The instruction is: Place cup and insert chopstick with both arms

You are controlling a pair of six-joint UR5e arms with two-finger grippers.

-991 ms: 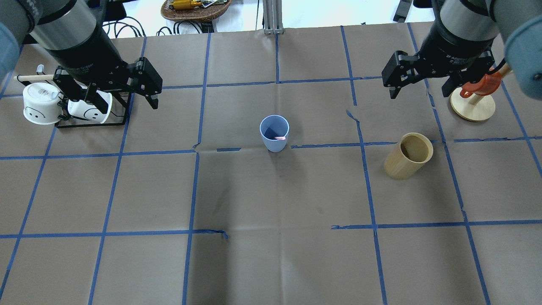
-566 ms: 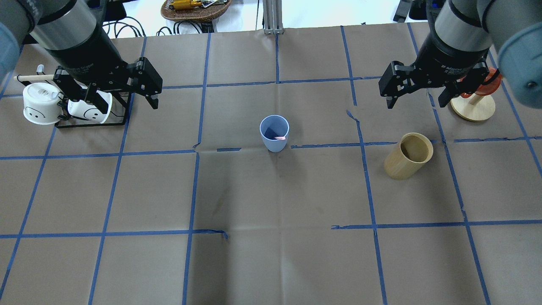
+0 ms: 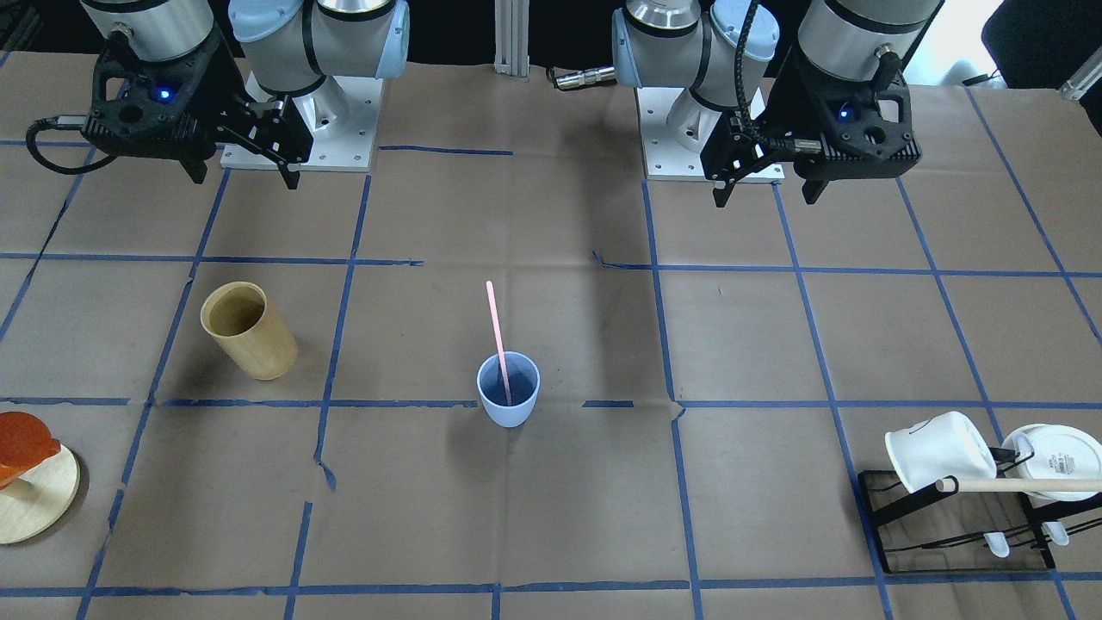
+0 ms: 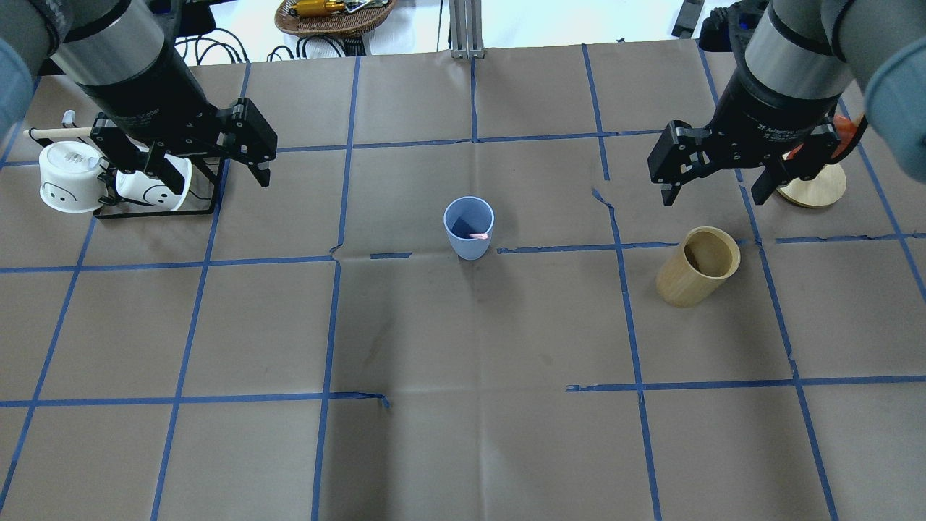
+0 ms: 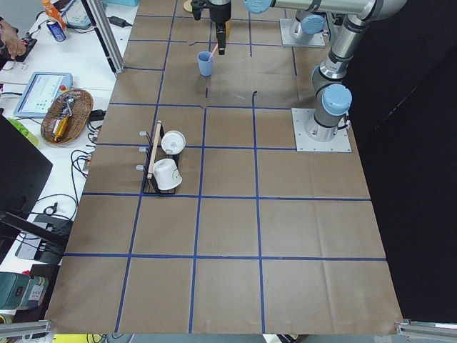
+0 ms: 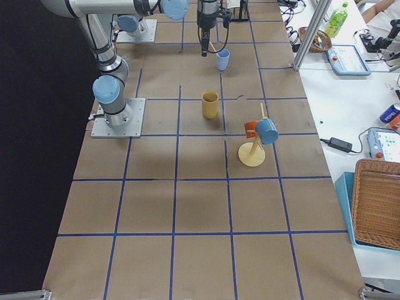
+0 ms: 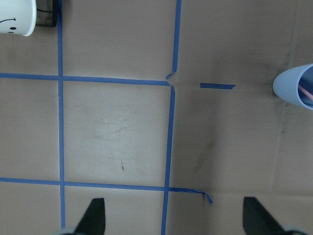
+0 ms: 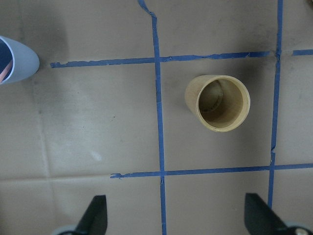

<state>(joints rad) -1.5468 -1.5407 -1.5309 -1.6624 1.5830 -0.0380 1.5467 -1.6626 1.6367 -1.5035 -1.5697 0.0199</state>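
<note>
While pink chopstick [image 3: 497,340] leans in blue cup [image 4: 469,235] on table [image 4: 463,362], I see left tool [image 4: 217,179] and right tool [image 4: 714,197] released, empty; right one near wooden cup [image 4: 696,268].

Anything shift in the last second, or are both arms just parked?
Only the right gripper moved: open and empty, it slid back toward the robot's side of the table and now sits closer to the wooden cup. Nothing was grabbed or let go. The left gripper stayed open by the mug rack. The blue cup with the pink chopstick in it and the wooden cup did not move.
</note>
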